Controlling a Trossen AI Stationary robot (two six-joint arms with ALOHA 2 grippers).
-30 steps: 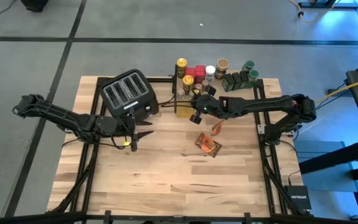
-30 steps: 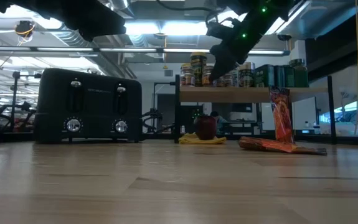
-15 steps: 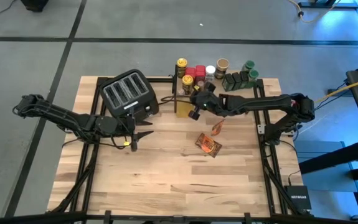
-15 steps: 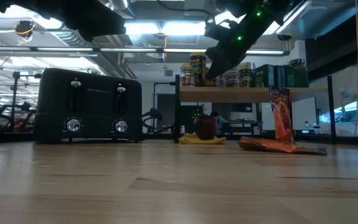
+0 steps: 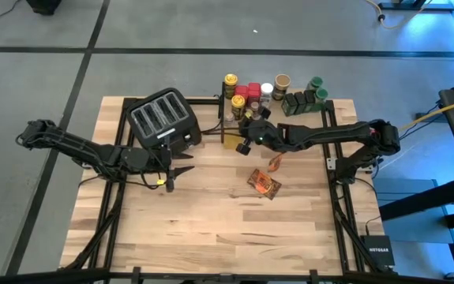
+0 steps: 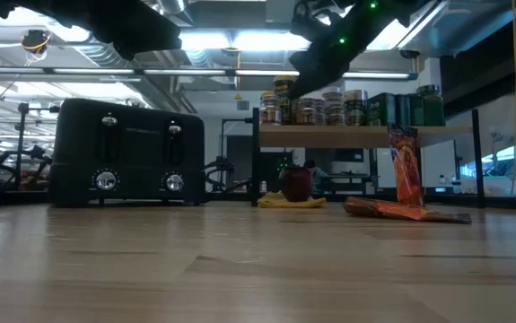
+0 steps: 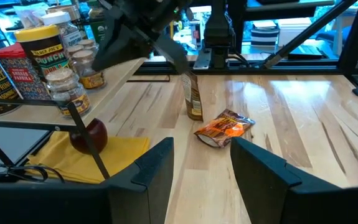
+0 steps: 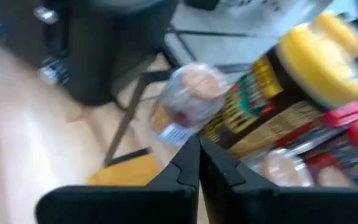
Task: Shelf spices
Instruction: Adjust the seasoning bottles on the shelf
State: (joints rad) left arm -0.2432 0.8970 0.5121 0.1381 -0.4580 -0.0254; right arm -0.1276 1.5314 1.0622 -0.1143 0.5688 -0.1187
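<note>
The left gripper (image 5: 181, 169) hangs partly open, holding nothing, at the toaster's (image 5: 163, 118) 6 o'clock. One foil packet (image 5: 264, 184) lies flat; another (image 6: 404, 166) stands upright at its 12 o'clock. The right gripper (image 5: 245, 134) is closed tight and empty beside the jars (image 5: 246, 96). These stand upright on the shelf (image 6: 365, 135). The yellow-lidded jar (image 7: 42, 53) reads "CRUNCH".

motion-blurred spices (image 8: 272, 118) in the right wrist view, labels unreadable
</note>
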